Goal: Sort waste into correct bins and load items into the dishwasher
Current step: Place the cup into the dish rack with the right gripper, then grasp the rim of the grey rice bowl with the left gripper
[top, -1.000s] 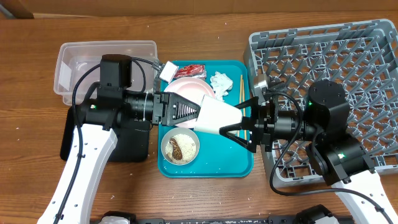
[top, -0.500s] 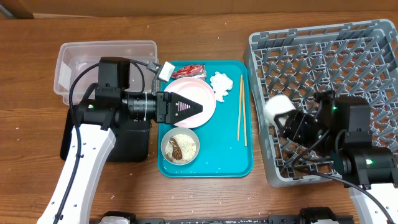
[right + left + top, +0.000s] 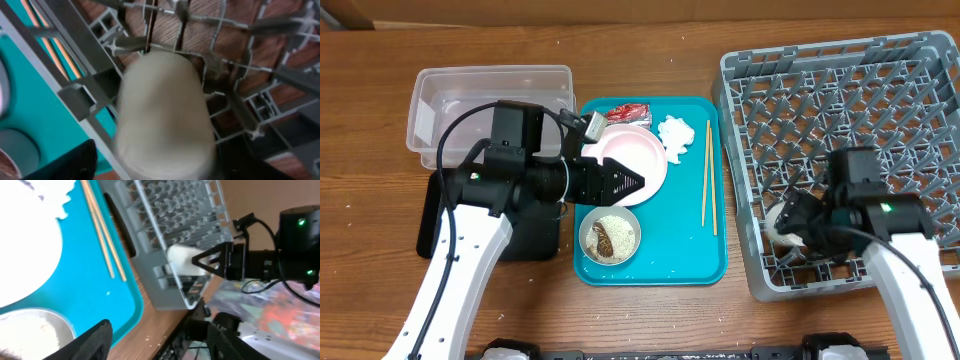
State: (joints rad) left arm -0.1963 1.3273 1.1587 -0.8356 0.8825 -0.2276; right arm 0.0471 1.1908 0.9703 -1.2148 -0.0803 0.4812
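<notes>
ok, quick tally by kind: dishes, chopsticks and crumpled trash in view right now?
plate: 1
bowl: 1
cup: 1
chopsticks: 2
red wrapper: 1
tissue: 1
Total: 7

We counted one grey dish rack (image 3: 880, 100) at three o'clock on the worktop (image 3: 650, 40), and one teal tray (image 3: 685, 250) at the centre. Two bins stood at nine o'clock: one clear tub (image 3: 450, 100) and one black tray (image 3: 428, 215). The teal tray carried one plate (image 3: 642, 150), one bowl (image 3: 584, 240) with one heap of rice (image 3: 620, 228), two chopsticks (image 3: 706, 180), one red wrapper (image 3: 628, 113) and one white tissue (image 3: 673, 131). One white cup (image 3: 782, 222) lay at the rack's seven o'clock. We saw two arms: the left arm (image 3: 460, 260) and the right arm (image 3: 910, 280).
</notes>
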